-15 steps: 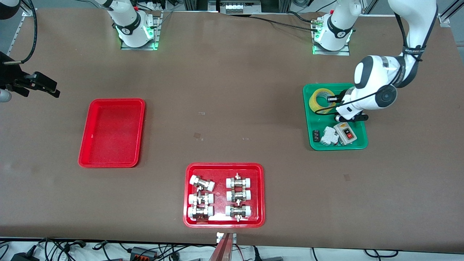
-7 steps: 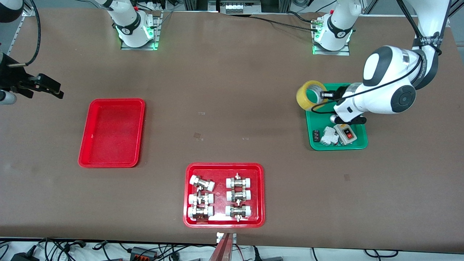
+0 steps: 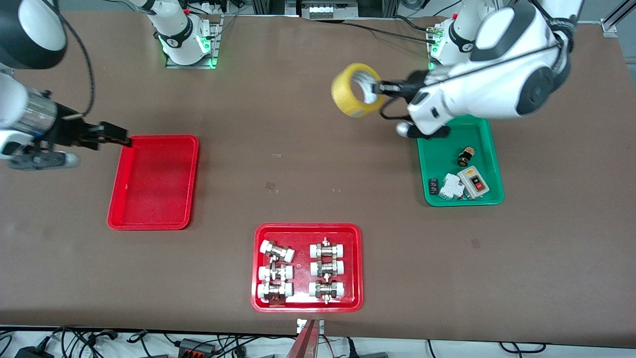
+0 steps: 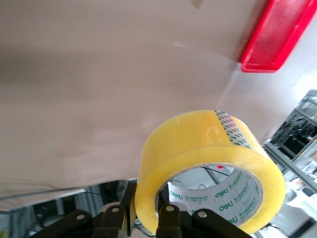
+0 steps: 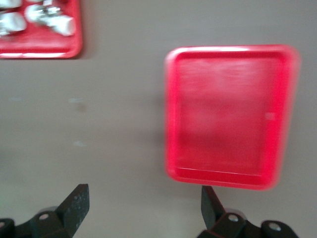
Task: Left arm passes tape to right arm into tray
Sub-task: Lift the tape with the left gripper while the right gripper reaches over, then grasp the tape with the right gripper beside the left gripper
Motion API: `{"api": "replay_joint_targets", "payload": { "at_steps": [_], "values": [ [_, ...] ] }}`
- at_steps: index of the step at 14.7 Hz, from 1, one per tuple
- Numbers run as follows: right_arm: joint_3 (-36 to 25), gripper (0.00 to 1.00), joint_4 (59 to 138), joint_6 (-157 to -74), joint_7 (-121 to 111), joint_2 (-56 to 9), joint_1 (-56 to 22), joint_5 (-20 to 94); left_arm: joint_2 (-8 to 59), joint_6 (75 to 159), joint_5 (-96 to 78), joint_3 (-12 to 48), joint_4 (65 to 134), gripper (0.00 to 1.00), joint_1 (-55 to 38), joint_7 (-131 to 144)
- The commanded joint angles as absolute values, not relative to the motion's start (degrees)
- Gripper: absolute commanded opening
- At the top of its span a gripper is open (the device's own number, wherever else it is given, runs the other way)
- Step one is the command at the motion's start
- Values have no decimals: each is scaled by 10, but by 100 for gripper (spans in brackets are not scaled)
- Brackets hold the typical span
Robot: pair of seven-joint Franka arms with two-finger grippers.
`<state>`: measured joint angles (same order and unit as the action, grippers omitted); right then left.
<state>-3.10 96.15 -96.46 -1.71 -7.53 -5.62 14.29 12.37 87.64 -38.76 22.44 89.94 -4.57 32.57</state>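
Moved: tape [image 3: 356,90] lifted out of green tray [image 3: 489,144], now over bare tabletop [image 3: 298,149].
Left end effector [image 3: 376,89]: clamped on tape wall.
Right end effector [image 3: 124,140]: fingers apart, high above tabletop.
Nearby: fittings tray [image 3: 307,267] nearer cam.
Left wrist view: "deli" print on core [image 4: 225,186].

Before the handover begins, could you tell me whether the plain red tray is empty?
Empty: the tray shows only bare red floor. The tape is in the left gripper.

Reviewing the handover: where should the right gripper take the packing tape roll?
On the free arc of the packing tape roll, away from the left gripper, which pinches the wall nearest it. The right gripper, open high above the table, should straddle that wall.
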Motion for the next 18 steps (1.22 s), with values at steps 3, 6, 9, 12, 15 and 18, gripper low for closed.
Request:
{"api": "replay_joint_targets", "payload": {
  "at_steps": [3,6,9,12,15,18],
  "values": [
    [-35,100,907,-959,-27,-112,-112,290,191,907,-419,227,817,5,-83,404],
    [-35,100,873,-957,-26,-119,-154,393,190,896,-417,226,817,5,-75,387],
    [-35,100,874,-989,-18,-128,-206,476,190,896,-420,223,816,5,-69,322],
    [-34,100,873,-1052,-11,-142,-257,494,190,896,-419,222,816,5,-55,300],
    [-32,100,868,-1085,73,-142,-293,496,189,896,-420,222,816,5,-49,293],
    [-31,100,858,-1100,147,-142,-325,500,189,896,-420,223,816,5,-49,295]
  ]
}}
